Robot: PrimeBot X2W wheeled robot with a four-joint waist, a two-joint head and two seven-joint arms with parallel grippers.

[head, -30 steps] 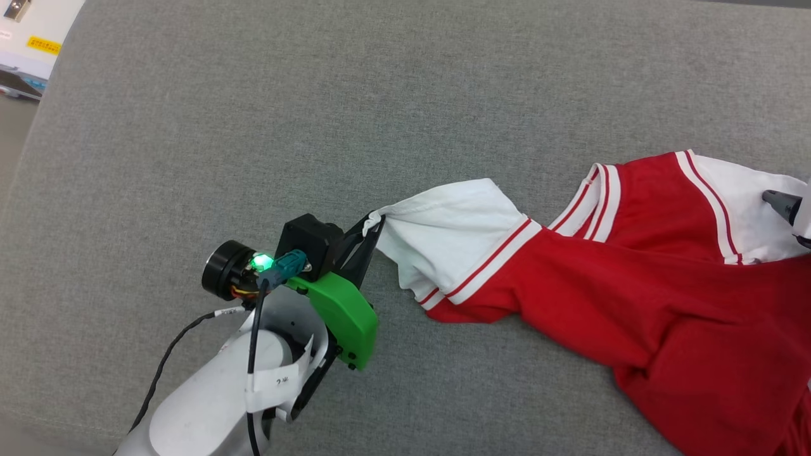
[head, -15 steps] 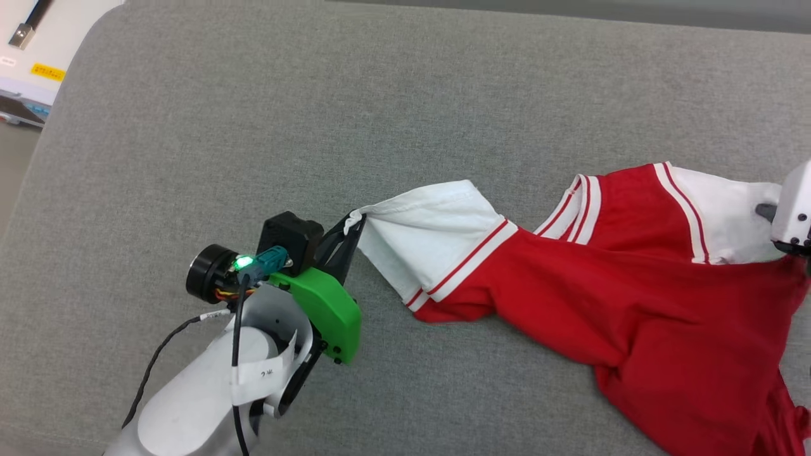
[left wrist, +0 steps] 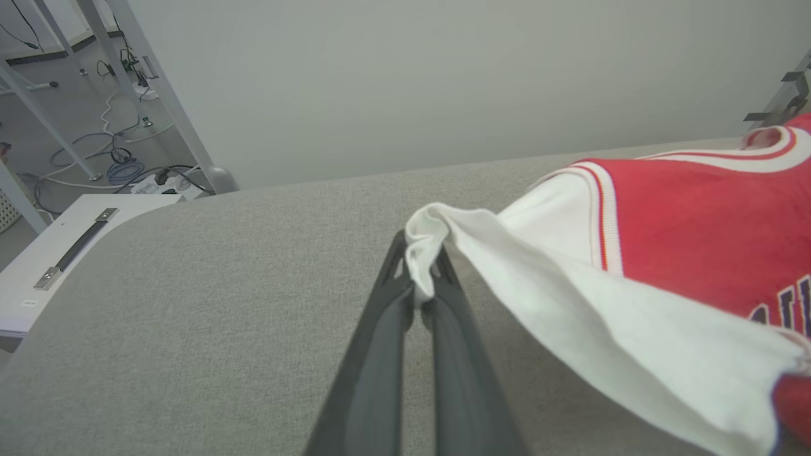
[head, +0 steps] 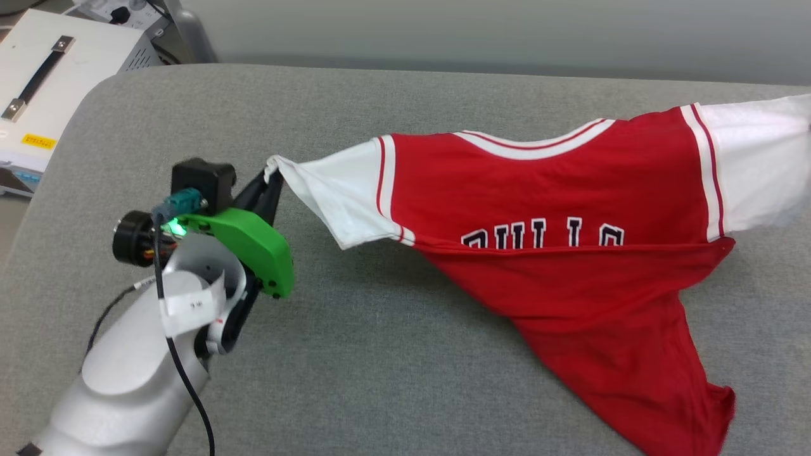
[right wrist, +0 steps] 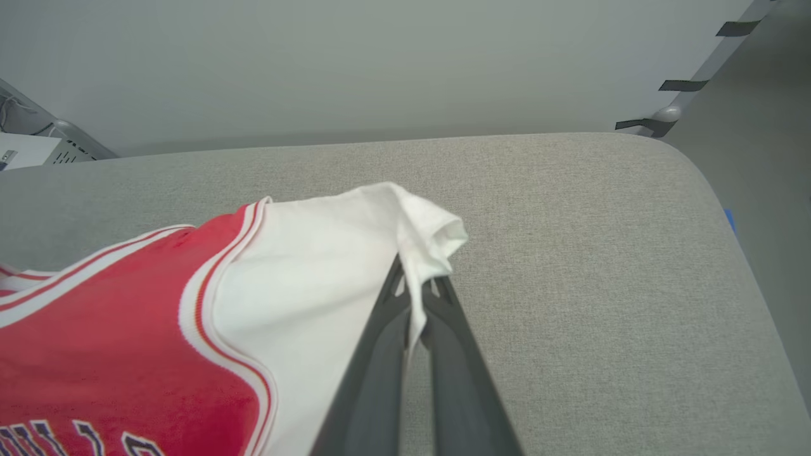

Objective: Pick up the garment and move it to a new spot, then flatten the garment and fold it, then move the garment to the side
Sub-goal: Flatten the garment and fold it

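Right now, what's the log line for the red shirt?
step: pick up | garment: hangs stretched by both white sleeves | left gripper: shut on garment | right gripper: shut on garment

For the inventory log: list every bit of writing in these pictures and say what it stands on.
"BULLS", likely: black white-edged letters on the garment; a fold hides their lower halves.
Yellow label on the white case: too small to read.
White tag on the left arm: marks too blurred to read.

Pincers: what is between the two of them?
The garment, stretched sleeve to sleeve from the left pincer to the right pincer; the head view shows it.
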